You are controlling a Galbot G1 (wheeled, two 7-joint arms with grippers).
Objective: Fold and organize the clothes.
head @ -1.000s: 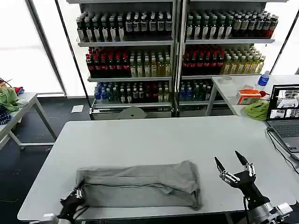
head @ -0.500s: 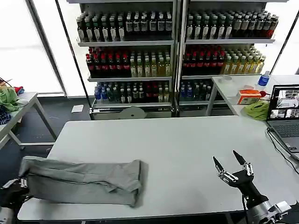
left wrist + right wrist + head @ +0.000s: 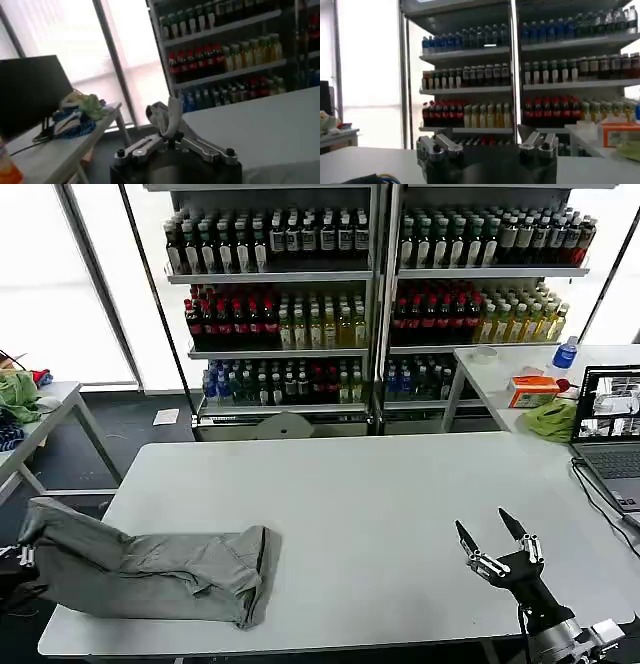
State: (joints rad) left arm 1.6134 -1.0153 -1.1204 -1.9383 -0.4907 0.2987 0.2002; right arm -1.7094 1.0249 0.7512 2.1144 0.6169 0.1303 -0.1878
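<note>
The grey shirt looks folded into a long strip, one end off the table's left edge. The left gripper pinches its end; the right gripper waits wide open (nothing held) — final folds remain, I'd say.

A shop-like test room. Shelving racks packed with bottled drinks fill the frame's top. A laptop sits at right.

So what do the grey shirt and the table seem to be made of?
The grey shirt looks like soft matte knit fabric, probably cotton: it wrinkles and droops off the table's left edge where the left gripper pinches it. The table looks like smooth pale laminate with a faint sheen, though this is uncertain.
</note>
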